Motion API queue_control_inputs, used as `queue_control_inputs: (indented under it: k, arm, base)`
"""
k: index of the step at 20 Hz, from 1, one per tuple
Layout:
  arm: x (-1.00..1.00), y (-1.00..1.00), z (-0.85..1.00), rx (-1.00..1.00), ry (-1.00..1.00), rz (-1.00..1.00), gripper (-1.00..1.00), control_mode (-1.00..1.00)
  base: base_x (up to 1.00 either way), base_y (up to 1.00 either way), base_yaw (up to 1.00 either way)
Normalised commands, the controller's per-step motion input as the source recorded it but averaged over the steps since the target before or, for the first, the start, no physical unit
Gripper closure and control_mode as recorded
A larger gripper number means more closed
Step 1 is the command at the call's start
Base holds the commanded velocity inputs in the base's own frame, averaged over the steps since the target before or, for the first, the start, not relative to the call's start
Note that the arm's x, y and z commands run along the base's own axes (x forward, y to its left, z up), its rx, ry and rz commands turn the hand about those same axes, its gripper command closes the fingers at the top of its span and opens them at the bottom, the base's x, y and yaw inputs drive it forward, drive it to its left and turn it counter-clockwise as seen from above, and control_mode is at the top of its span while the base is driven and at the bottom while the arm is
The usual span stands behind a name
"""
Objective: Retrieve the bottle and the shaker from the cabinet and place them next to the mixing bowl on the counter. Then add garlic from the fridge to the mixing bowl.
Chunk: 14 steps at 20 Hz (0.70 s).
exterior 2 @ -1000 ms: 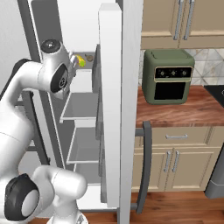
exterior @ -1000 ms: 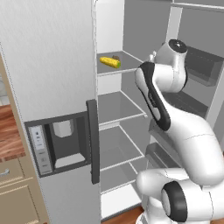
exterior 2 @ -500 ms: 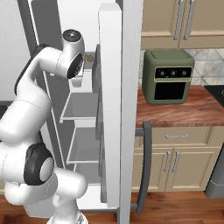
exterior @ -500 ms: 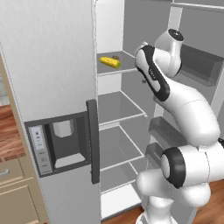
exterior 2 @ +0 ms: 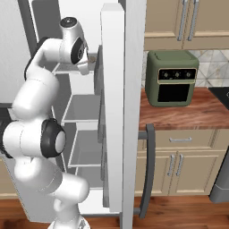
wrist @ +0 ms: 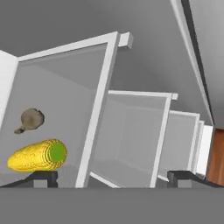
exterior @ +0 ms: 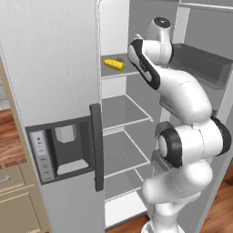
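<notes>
Now at the garlic step, by the look of it. Fridge (exterior: 54,68) door stands open; arm reaches in at the top shelf (exterior: 119,73). Tool (wrist: 111,177) open, jaws wide apart, holding nothing. Hand view: garlic (wrist: 31,119), a small grey-brown bulb, lies on the top shelf toward its back edge, just beside a corn cob (wrist: 37,156) but apart from it. The cob lies nearer the tool. Left base view shows the cob (exterior: 113,64) near the shelf's front edge, garlic (exterior: 120,59) just behind. Next move likely calls for swinging the tool over the cob to the bulb, then closing. Risk: nudging the cob.
</notes>
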Motion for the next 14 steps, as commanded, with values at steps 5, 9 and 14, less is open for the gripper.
queue_control_inputs:
  k: [5, 9, 14]
  arm:
    - [0.55, 0.00, -0.06, 0.00, 0.00, -0.03, -1.00, -1.00]
    - [0.59, 0.00, -0.02, 0.00, 0.04, 0.02, -1.00, -1.00]
    - [0.74, 0.00, -0.09, 0.00, 0.10, 0.06, -1.00, -1.00]
  base:
    - [0.00, 0.00, 0.00]
    - [0.00, 0.00, 0.00]
    - [0.00, 0.00, 0.00]
